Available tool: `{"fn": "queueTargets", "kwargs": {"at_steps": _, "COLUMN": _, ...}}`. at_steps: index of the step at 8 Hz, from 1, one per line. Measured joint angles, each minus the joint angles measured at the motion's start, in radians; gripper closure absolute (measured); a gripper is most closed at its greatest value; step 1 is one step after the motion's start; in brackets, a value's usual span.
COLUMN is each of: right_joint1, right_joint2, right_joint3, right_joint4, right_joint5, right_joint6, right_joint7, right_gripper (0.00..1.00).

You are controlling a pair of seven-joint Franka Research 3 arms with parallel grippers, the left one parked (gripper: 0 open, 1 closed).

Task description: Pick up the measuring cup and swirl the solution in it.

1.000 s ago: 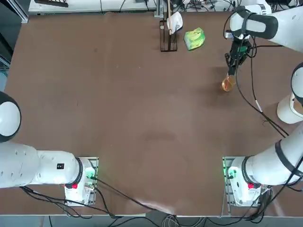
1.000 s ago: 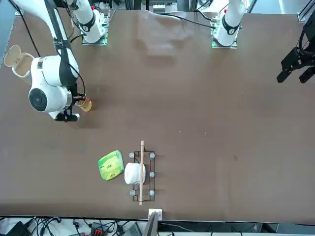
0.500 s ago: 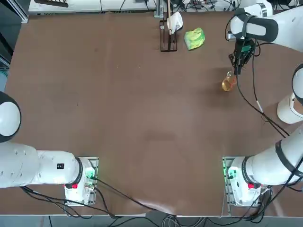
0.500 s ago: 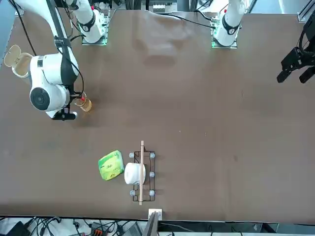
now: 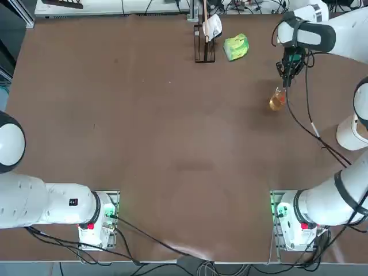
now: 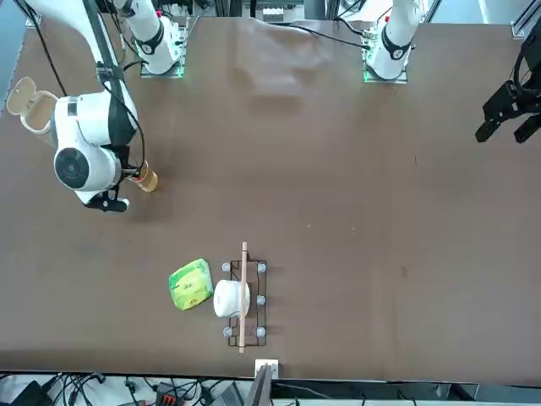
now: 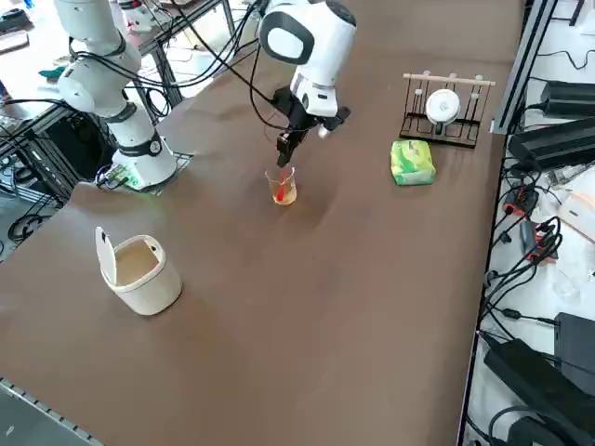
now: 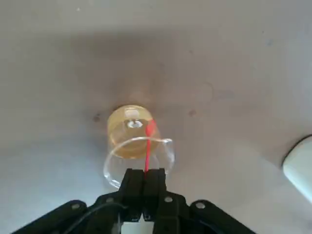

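The measuring cup (image 8: 134, 139) rests on the bench (image 5: 172, 144). The wrist view shows its base offset from its rim, so it looks tilted. The right gripper (image 8: 145, 173) has its claw pressed together on a thin red stick above the cup. In the top view, the right gripper (image 5: 282, 87) reaches down to the measuring cup (image 5: 278, 102), and the arm's wrist hides the grip itself. From the front, the arm's white wrist covers most of the right gripper (image 6: 133, 173), and only the amber side of the measuring cup (image 6: 146, 178) shows. The thin red stick runs from the fingertips into the cup. The solution (image 8: 127, 131) lies as an orange pool at the base. The cup sits in the bench's far right quarter, well in from both edges, with bare bench all around it. A green packet (image 5: 236, 46) and a wire rack (image 5: 204, 40) holding a white roll stand near the far edge, well apart from the cup. A white lidded cup (image 5: 351, 132) near the right edge is cut off in the top view. The side view shows the whole white lidded cup (image 7: 139, 272), open.
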Motion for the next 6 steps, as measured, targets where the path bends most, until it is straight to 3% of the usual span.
{"fn": "queueTargets", "kwargs": {"at_steps": 3, "right_joint1": 0.031, "right_joint2": 0.011, "right_joint3": 0.001, "right_joint4": 0.0, "right_joint5": -0.004, "right_joint6": 0.002, "right_joint7": 0.043, "right_gripper": 0.81}}
{"fn": "queueTargets", "kwargs": {"at_steps": 6, "right_joint1": 0.032, "right_joint2": 0.009, "right_joint3": 0.001, "right_joint4": 0.01, "right_joint5": -0.004, "right_joint6": 0.002, "right_joint7": 0.043, "right_gripper": 0.27}}
